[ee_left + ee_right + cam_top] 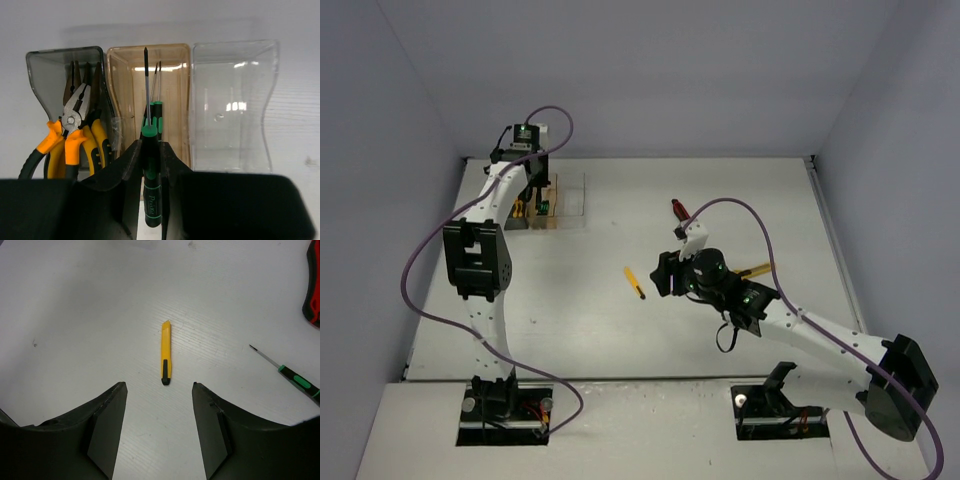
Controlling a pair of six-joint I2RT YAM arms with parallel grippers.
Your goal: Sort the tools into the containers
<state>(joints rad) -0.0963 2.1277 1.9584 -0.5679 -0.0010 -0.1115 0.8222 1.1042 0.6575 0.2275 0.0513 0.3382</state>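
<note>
In the left wrist view my left gripper [150, 146] is shut on a black-and-green screwdriver [152, 200], its tip pointing over the amber bin [175, 65], where two more thin screwdrivers [158, 107] lie. The smoky grey bin [45, 70] on the left holds several yellow- and orange-handled pliers [75, 130]. The clear bin [232, 100] on the right holds nothing I can see. My right gripper [157, 385] stands open just above the table, with a yellow utility knife [166, 357] lying a little ahead of its fingertips.
A red-handled tool [312, 287] and another green-and-black screwdriver [295, 378] lie to the right of the knife. From above, the bins [570, 198] sit at the far left under my left gripper [536, 192]. A yellowish tool [757, 270] shows beside the right arm.
</note>
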